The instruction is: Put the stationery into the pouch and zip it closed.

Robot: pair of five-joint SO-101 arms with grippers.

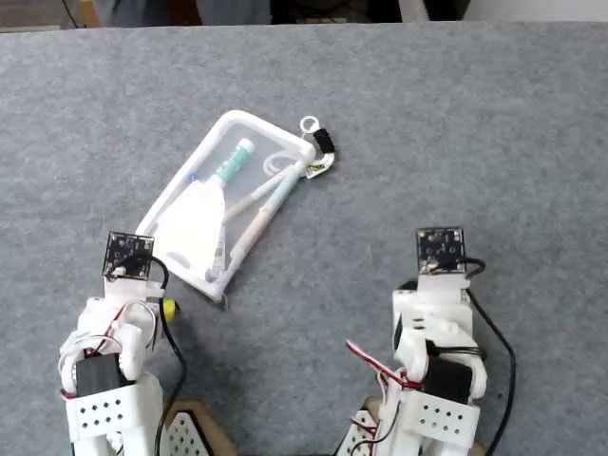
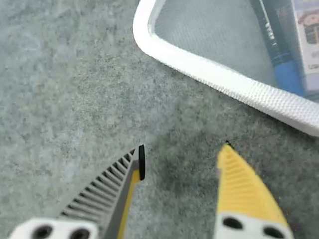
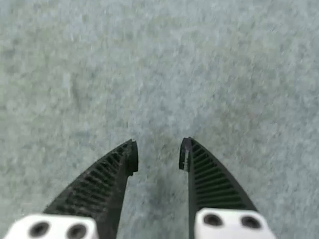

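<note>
Your left pincer [image 2: 183, 155] released, empty, just beside corner of translucent white-rimmed pouch [image 1: 182, 174] (stationery [image 1: 233, 163] inside) on grey felt worktop [image 1: 475, 114]. Your right pincer [image 3: 158, 152] released, well apart from pouch.

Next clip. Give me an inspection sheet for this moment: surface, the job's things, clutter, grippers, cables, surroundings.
surface: grey felt-like table cover, lying flat.
job's things: clear pouch with white edging lies diagonally; stationery is inside it; zip pull with a ring sits at its far corner; cannot tell whether the zip is fully shut.
clutter: nothing seen.
grippers: left gripper open over bare cover, close beside the pouch's edging; right gripper open over bare cover, holding nothing.
cables: black cable loops beside the right arm; red wires at its base.
surroundings: dark strip beyond the table's far edge, details unclear.
</note>
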